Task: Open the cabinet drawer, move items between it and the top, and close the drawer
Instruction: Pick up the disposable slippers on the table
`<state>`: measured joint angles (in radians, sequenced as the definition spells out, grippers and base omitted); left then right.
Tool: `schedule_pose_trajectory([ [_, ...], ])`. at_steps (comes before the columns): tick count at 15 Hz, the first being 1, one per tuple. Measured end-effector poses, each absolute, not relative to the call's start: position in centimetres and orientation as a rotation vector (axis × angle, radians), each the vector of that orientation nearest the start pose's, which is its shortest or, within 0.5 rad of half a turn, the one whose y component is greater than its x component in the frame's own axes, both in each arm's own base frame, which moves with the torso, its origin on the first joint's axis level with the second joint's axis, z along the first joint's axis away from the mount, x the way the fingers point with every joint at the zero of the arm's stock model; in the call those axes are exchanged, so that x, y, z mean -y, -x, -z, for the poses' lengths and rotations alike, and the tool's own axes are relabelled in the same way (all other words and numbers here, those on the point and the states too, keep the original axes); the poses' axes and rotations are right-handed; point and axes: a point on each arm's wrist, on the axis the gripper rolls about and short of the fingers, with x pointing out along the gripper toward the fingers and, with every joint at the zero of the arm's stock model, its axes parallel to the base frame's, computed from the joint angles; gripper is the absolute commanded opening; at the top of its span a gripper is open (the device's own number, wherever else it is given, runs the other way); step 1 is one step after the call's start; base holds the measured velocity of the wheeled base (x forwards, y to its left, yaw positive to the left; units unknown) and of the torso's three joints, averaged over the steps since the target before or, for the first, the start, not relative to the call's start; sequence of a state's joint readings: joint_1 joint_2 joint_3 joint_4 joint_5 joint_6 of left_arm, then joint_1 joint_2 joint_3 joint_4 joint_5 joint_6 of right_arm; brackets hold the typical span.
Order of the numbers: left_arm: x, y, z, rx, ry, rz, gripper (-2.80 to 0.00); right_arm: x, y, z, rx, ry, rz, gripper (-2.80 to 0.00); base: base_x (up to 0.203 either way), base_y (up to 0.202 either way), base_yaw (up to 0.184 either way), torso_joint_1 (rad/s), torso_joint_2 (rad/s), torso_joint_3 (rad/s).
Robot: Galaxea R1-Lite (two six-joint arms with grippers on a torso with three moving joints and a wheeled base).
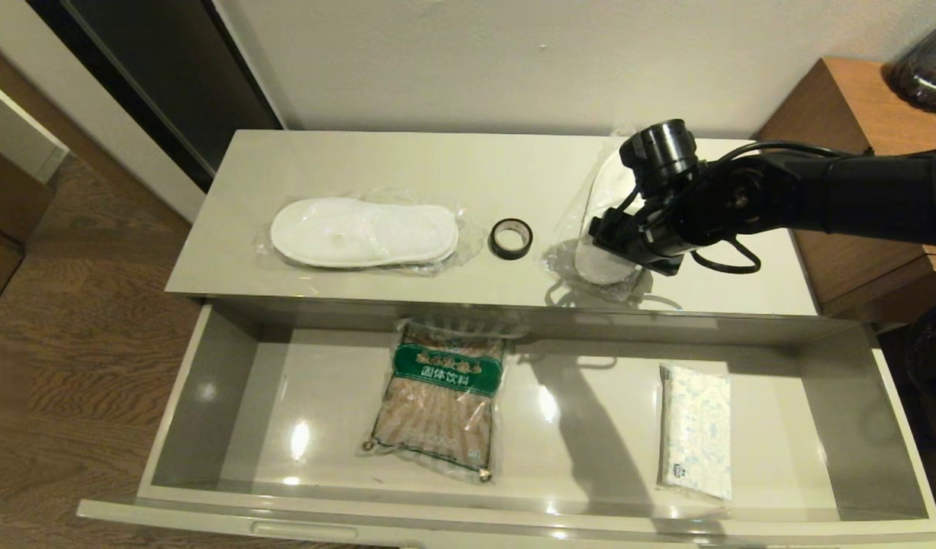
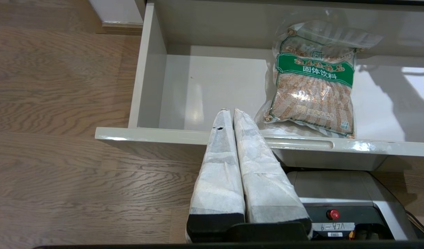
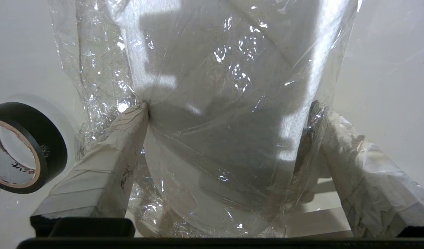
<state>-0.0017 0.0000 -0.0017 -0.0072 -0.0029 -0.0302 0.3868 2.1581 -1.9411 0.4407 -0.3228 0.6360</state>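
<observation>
1. In the head view we take the black tape roll (image 1: 511, 238) as our landmark on the cabinet top (image 1: 361, 160); to its left lies one bagged slipper pair (image 1: 365, 232), flat; to its right lies the second bagged slipper pair (image 1: 603, 229), with the right gripper (image 1: 616, 255) low over its near end; in the open drawer (image 1: 231, 396) in front of the roll we see the brown bag with green label (image 1: 445, 400), and further right the flat white packet (image 1: 695, 431).
2. In the left wrist view the left gripper (image 2: 229, 112) hangs in front of the drawer's front edge (image 2: 146, 134), its taped fingers (image 2: 220, 166) pressed together on nothing; the brown bag (image 2: 313, 83) lies inside, beyond them.
3. In the right wrist view the right gripper (image 3: 229, 109) stands spread wide, one finger (image 3: 104, 166) against the bag's crinkled edge beside the tape roll (image 3: 21, 145), the other at the far edge; the slipper bag (image 3: 218, 103) lies between them on the top; we cannot tell whether they press it.
</observation>
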Motion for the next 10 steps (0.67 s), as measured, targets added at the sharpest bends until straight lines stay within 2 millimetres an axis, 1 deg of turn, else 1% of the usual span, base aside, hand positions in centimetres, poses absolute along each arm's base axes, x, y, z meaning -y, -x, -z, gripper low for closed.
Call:
schedule_pose_trajectory([
  [1, 0.0, 2.29, -7.67, 0.009, 0.03, 0.005, -2.8, -15.69, -40.42, -22.31, -0.61, -0.386, 0.136, -2.8, 0.0, 0.0, 0.0, 0.0, 0.0, 0.0],
  [4, 0.0, 2.29, -7.67, 0.009, 0.031, 0.005, -2.8, -15.61, -40.36, -22.19, -0.613, -0.376, 0.158, -2.8, 0.0, 0.0, 0.0, 0.0, 0.0, 0.0],
  [10, 0.0, 2.29, -7.67, 0.009, 0.031, 0.005, -2.8, -15.25, -39.54, -22.73, -0.641, -0.369, 0.174, -2.8, 0.0, 0.0, 0.0, 0.0, 0.0, 0.0],
])
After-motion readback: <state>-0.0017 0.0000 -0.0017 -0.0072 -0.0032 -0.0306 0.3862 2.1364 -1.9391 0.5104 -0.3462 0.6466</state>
